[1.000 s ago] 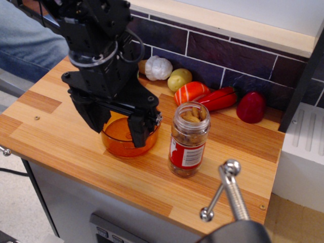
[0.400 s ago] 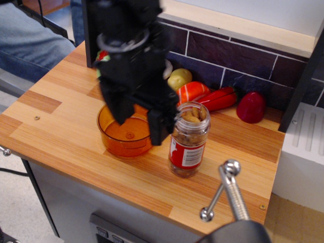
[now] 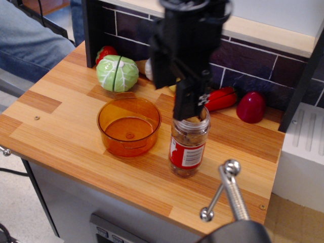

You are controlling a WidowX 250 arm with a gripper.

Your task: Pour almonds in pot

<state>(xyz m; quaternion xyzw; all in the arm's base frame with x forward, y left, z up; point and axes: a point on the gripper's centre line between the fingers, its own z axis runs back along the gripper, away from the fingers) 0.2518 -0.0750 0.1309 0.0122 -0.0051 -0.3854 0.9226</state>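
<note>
The almonds (image 3: 190, 137) show through a clear plastic jar (image 3: 188, 147) with a red-and-white label, standing upright and uncapped on the wooden counter. The pot (image 3: 129, 126), a shallow translucent orange bowl, stands empty just left of the jar. My black gripper (image 3: 176, 93) hangs above the jar's mouth. Its jaws are open and hold nothing. One fingertip (image 3: 188, 107) reaches down to the jar's rim and hides part of the opening; whether it touches the rim I cannot tell.
Toy vegetables lie along the tiled back wall: a green cabbage (image 3: 117, 73), a red chili (image 3: 221, 98) and a red pepper (image 3: 251, 107). A white appliance (image 3: 304, 147) stands at the right. A metal handle (image 3: 228, 190) juts up at the front right.
My gripper has moved right and up, from over the pot to above the jar. The pot and the cabbage behind it are now uncovered. The jar and pot have not moved.
</note>
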